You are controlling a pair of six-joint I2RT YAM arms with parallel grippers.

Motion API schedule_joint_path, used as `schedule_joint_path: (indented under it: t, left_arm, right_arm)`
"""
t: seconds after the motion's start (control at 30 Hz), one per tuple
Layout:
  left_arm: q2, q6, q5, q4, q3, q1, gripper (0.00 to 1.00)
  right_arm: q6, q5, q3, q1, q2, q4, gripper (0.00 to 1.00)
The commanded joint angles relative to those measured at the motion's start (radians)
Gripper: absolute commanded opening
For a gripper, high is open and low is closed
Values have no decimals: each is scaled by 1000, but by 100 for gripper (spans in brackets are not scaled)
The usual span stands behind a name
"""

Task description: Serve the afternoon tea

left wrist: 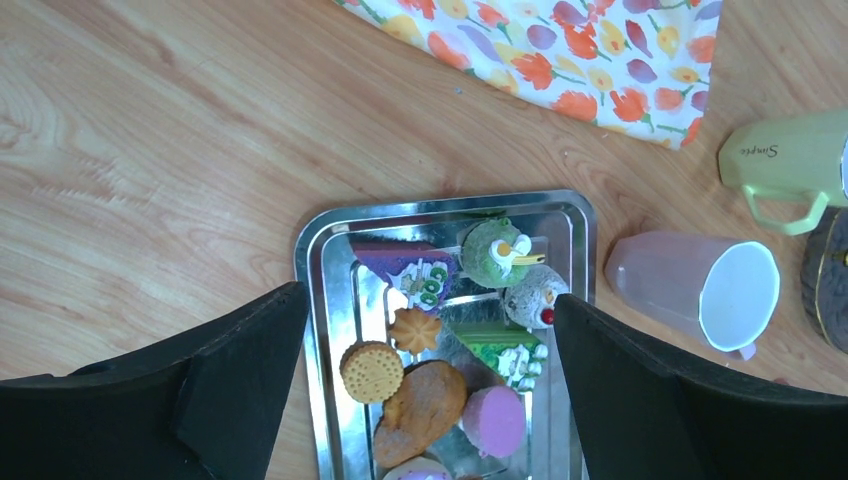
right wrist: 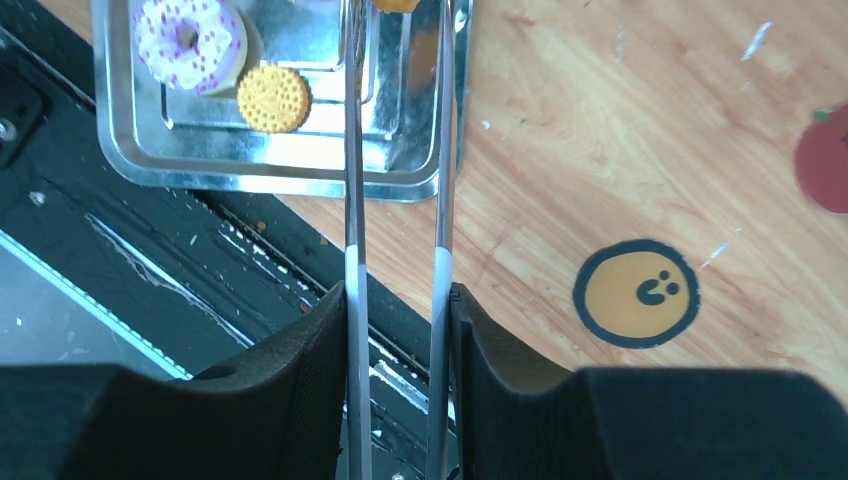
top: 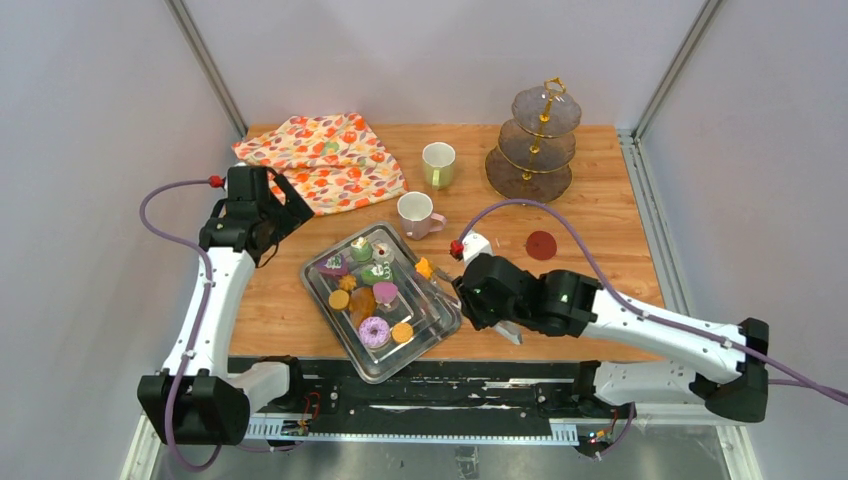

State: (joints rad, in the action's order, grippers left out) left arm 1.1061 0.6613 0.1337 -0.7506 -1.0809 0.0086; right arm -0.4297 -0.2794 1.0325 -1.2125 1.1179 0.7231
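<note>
The right claw (right wrist: pixel 398 300) was clamped on the metal tongs (right wrist: pixel 352 150), pressing both blades, whose tips reached over the right rim of the steel tray (right wrist: pixel 250 178). The left claw (left wrist: pixel 428 308) hung open beside that tray. The pastries (left wrist: pixel 418 405), a pink-iced donut (right wrist: pixel 190 40) among them, lay in the tray. The pink mug (top: pixel 417 213) and pale-green mug (top: pixel 438 164) stood on the worktop (top: pixel 620 200) beyond it.

The tray (top: pixel 420 348) sits at the table's (top: pixel 280 310) front, the donut (top: pixel 374 331) and a cookie (top: pixel 402 332) side by side in its near corner. Behind the tray is the nearer mug (top: pixel 415 213), then the farther mug (top: pixel 438 164), with the cloth (top: pixel 325 158) left of them and the tiered stand (top: pixel 535 140) right. The tongs (right wrist: pixel 441 180) reach from the right gripper (right wrist: pixel 398 300) over the tray's right rim.
</note>
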Motion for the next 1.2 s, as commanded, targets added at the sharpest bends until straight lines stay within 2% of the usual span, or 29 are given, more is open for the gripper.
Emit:
schedule_joint_path:
  t: [0.0, 0.13, 0.23, 0.4, 0.5, 0.77, 1.17]
  left_arm:
    - [-1, -13, -17, 0, -36, -6, 97]
    - [-7, -8, -30, 0, -37, -6, 97]
    - [-8, -6, -38, 0, -38, -6, 97]
    - [-9, -7, -51, 0, -41, -6, 97]
    - [-9, -13, -58, -2, -49, -6, 97]
    - [-1, -22, -68, 0, -71, -6, 98]
    - [13, -31, -80, 8, -65, -6, 98]
  right_arm:
    - [58, -42, 106, 66, -67, 81, 0]
    - [129, -40, 168, 192, -127, 126, 1]
    - [184, -28, 203, 334, -155, 126, 1]
    - [252, 62, 268, 554, -113, 105, 1]
    - [269, 87, 299, 629, -67, 95, 1]
    - [291, 175, 363, 789, 13, 58, 1]
    - [289, 214, 301, 856, 74, -30, 1]
